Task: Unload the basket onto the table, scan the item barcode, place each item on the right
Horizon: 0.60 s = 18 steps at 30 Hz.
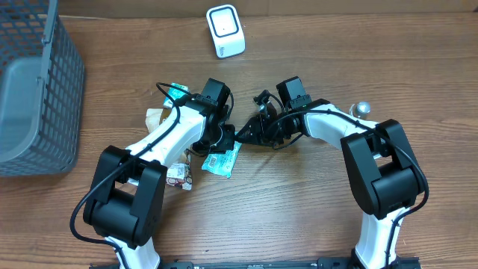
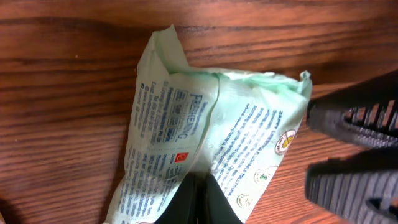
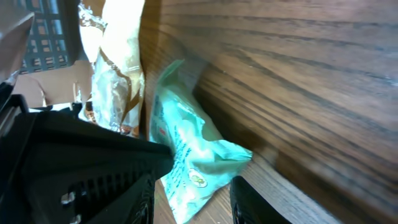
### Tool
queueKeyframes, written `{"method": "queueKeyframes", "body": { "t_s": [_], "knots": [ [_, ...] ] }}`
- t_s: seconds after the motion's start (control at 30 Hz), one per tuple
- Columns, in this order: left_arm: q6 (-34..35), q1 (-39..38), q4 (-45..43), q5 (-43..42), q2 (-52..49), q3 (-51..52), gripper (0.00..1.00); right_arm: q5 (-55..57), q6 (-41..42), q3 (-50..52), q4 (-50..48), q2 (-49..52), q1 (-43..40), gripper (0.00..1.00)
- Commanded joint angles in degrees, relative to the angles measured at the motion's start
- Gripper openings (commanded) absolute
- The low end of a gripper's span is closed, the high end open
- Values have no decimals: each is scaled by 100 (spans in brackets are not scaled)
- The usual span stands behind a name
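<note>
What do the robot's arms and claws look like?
The left arm and right arm are white curvy tubes with chunky black joints. A thin black cable runs along each. The left claw and right claw are black, and the fingers have little ridges.

Packet (image 1: 222, 159) lies mid-tabletop (image 1: 299, 224), right where the two grippers meet: left gripper (image 2: 198, 198) on one edge of it, right gripper (image 3: 193, 193) with a finger either side of its corner. Scanner (image 1: 225, 31) stands behind it at the far edge. Basket (image 1: 37, 97) far left. Other packs (image 1: 178, 176) left of the packet, under the left arm.
</note>
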<state>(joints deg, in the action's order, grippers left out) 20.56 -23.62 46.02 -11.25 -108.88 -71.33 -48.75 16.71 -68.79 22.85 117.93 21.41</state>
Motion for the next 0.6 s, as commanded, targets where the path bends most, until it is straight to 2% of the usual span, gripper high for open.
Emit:
{"method": "queueKeyframes", "body": {
  "t_s": [0.0,0.17,0.37,0.57],
  "knots": [
    [-190,2,63,-177,107,-76,4,262,-20,46,-11,-17,-11,39],
    [-122,127,350,-166,229,-138,4,291,-24,46,-98,-17,-11,51],
    [-223,590,647,-229,229,-136,4,632,-2,48,-118,-17,-11,52],
    [-258,678,723,-251,219,-28,7,804,153,48,-188,-17,-4,53]
  ]
}}
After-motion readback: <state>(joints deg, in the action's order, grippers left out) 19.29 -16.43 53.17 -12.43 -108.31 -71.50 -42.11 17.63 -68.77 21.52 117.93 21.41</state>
